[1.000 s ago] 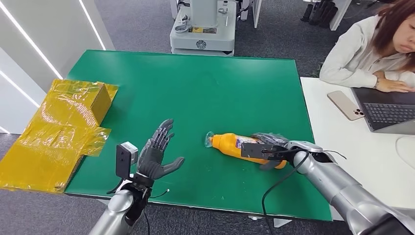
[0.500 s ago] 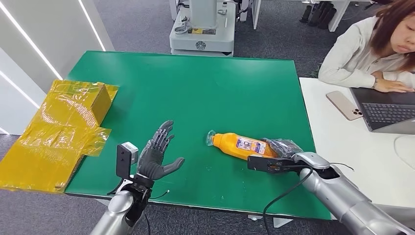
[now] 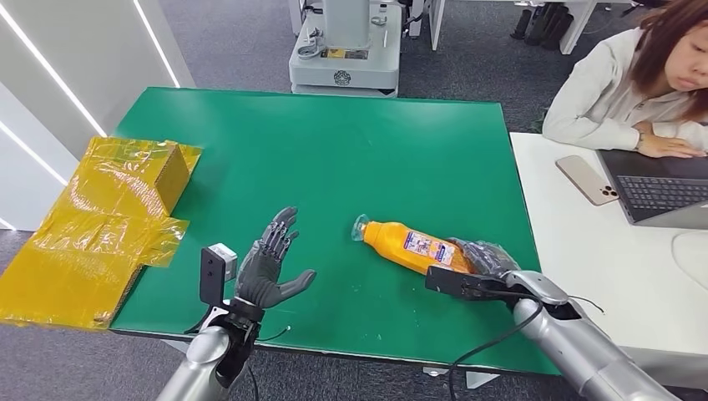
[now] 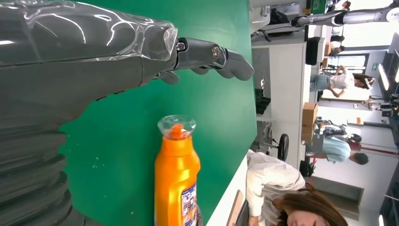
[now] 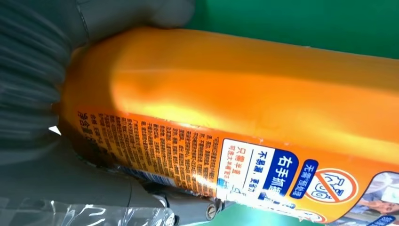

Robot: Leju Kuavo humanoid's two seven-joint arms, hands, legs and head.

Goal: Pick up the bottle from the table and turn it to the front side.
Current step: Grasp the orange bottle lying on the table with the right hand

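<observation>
Bottle (image 3: 414,246) gripped by right robot hand (image 3: 480,257).

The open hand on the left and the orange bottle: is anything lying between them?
No. In the head view, only bare green table lies between the left hand and the bottle.

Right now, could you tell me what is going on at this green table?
The robot's right hand grips the base end of an orange bottle, which lies tilted with its clear cap toward the table's middle. The left hand hovers open beside it. A person sits at a laptop nearby.
</observation>
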